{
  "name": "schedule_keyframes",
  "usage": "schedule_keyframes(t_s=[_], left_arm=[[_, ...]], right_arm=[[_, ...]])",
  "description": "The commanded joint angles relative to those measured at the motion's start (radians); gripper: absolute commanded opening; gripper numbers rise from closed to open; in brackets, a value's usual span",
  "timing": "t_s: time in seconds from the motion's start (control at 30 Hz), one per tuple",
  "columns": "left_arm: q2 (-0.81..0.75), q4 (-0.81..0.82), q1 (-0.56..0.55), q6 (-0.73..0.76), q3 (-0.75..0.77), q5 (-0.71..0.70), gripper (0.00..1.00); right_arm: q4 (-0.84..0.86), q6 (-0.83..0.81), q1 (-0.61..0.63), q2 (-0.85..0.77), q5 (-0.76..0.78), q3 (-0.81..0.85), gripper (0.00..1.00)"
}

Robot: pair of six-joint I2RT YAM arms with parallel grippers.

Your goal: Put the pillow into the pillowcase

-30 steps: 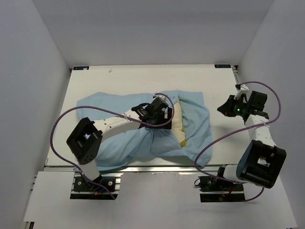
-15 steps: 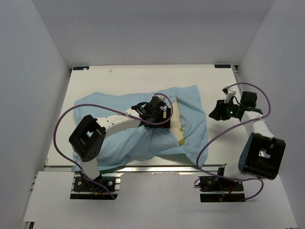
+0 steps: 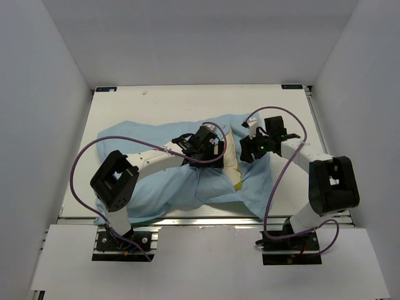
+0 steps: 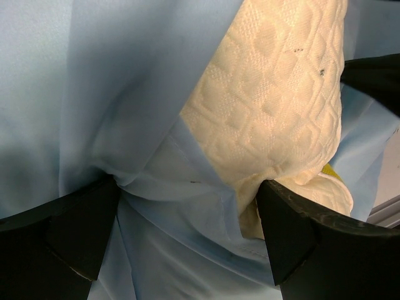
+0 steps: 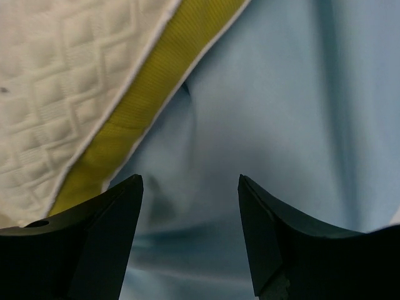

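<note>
R pincer [image 5: 189,187] spread apart over blue pillowcase [image 5: 300,94], pillow [image 5: 69,81] w/ yellow edge upper-left.

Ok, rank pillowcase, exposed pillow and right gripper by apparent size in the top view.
1. pillowcase, largest by far.
2-3. pillow (only its exposed strip) and right gripper look about alike, so I won't rank them.

Top external: overhead from behind, whole tabletop [image 3: 175,103]. Wrist views: very near, aimed at cloth. All share pillow [image 3: 232,156] edge and pillowcase [image 3: 144,134].
</note>
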Motion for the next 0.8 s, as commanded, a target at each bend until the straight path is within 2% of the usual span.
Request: schedule_keyframes(t_s=[0.0, 0.1, 0.2, 0.3, 0.33, 0.4, 0.53, 0.63, 0.77], left_arm=[[0.017, -0.011, 0.007, -0.001, -0.03, 0.011, 0.98], [0.013, -0.007, 0.007, 0.0, -0.029, 0.011, 0.98], [0.008, -0.006, 0.007, 0.0, -0.032, 0.011, 0.98], [0.0, -0.001, 0.007, -0.001, -0.038, 0.014, 0.98], [-0.001, -0.001, 0.007, -0.001, -0.042, 0.013, 0.98], [-0.004, 0.003, 0.007, -0.001, -0.048, 0.011, 0.98], [0.0, 0.005, 0.01, 0.002, -0.056, 0.01, 0.98], [0.005, 0.008, 0.017, 0.005, -0.059, 0.011, 0.98], [0.014, 0.019, 0.032, 0.013, -0.056, 0.013, 0.98]], right_arm=[[0.02, 0.005, 0.031, 0.021, 0.077, 0.041, 0.68], [0.035, -0.001, 0.089, 0.044, 0.129, 0.023, 0.68], [0.069, 0.002, 0.132, 0.068, 0.198, 0.015, 0.62], [0.075, 0.014, 0.143, 0.085, 0.21, 0.021, 0.34], [0.075, 0.017, 0.143, 0.085, 0.21, 0.023, 0.17], [0.076, 0.022, 0.14, 0.071, 0.22, 0.017, 0.01], [0.066, 0.04, 0.116, -0.051, 0.203, -0.009, 0.0], [0.024, 0.06, 0.044, -0.158, 0.149, 0.006, 0.0], [-0.057, 0.068, -0.134, -0.248, 0.017, 0.053, 0.0]])
